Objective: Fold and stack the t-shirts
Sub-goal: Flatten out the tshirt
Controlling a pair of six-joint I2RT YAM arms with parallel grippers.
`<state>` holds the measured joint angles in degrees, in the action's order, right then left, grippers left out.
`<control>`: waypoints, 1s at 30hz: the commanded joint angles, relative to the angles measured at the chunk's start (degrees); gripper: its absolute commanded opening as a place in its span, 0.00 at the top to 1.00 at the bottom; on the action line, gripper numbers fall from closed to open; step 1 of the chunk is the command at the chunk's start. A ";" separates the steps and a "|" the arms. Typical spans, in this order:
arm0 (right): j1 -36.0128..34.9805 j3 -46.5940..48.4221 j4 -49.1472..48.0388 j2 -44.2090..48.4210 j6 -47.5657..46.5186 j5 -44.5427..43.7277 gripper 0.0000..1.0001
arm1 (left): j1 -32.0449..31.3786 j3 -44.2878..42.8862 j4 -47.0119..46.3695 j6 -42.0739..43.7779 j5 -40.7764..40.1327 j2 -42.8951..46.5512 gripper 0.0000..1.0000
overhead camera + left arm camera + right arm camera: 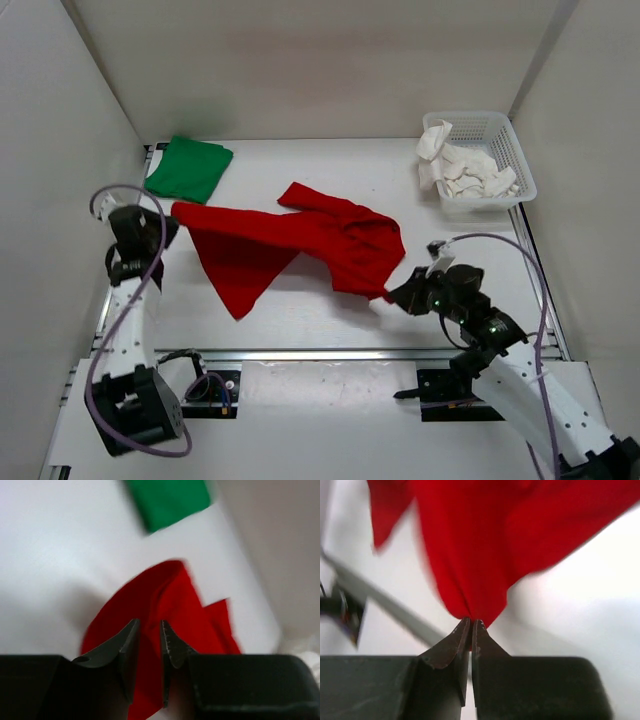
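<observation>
Bright even light, soft shadows; both wrist views blurred, overhead sharp

The red cloth t-shirt is partly lifted mid-desk, held by the right gripper; the folded green cloth t-shirt far left; the white plastic mesh basket, far right, holds the crumpled white cloth t-shirt.

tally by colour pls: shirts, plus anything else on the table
green shirt: 1
red shirt: 1
white shirt, crumpled in the basket: 1
basket: 1
Total: 4
</observation>
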<state>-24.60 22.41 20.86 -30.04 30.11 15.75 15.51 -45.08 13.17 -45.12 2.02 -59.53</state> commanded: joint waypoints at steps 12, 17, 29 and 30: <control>0.06 -2.72 -1.68 -6.60 1.71 -1.00 0.50 | 3.83 14.58 3.89 5.84 1.49 5.30 0.52; 10.53 -3.35 -9.86 -17.66 -1.54 -2.11 0.50 | 0.23 17.57 -2.00 5.84 1.41 3.55 0.53; 15.71 14.03 -26.12 -56.60 -0.32 -3.98 0.95 | -13.14 11.07 -11.65 6.02 3.33 -19.29 0.60; 16.24 15.02 -27.09 -59.66 -0.14 -3.54 1.00 | -12.18 11.85 -12.54 5.23 3.86 -21.49 0.62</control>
<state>-10.79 34.41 0.16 -84.42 29.58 11.68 2.39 -32.80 4.75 -38.48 4.71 -78.28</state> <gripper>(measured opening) 0.024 0.383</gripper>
